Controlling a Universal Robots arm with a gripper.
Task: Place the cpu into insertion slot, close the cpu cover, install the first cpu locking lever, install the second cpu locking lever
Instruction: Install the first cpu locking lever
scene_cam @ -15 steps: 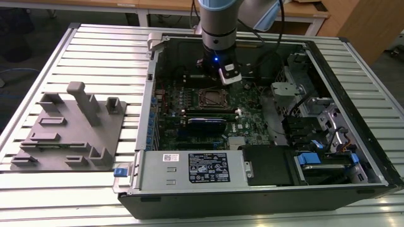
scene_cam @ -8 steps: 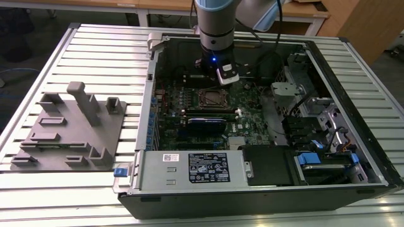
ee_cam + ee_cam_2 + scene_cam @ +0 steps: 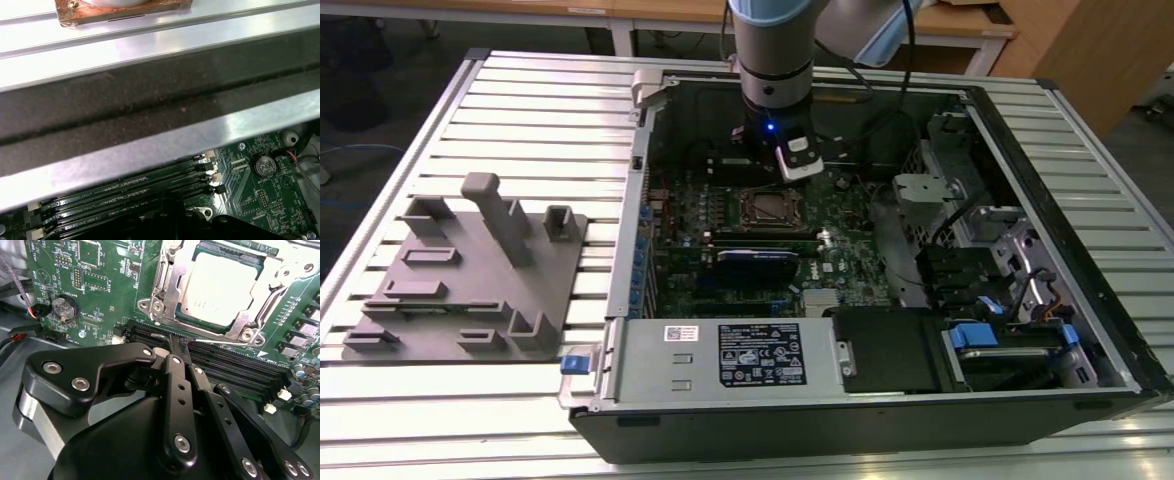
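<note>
cpu point(image 3: 222, 287): pale silver-grey metal top, matt, smooth.
cpu cover point(image 3: 167, 287): bare bright metal, glossy, glare spots.
tool point(image 3: 182, 346): black links, matt to satin; shiny steel screw heads.
motherboard point(image 3: 100, 295): green, glossy lacquer.
memory slots point(image 3: 225, 372): black plastic.
counter point(image 3: 520, 100): ribbed pale metal slats, satin sheen.
fixture block point(image 3: 467, 290): grey, matt, plastic-looking.
</note>
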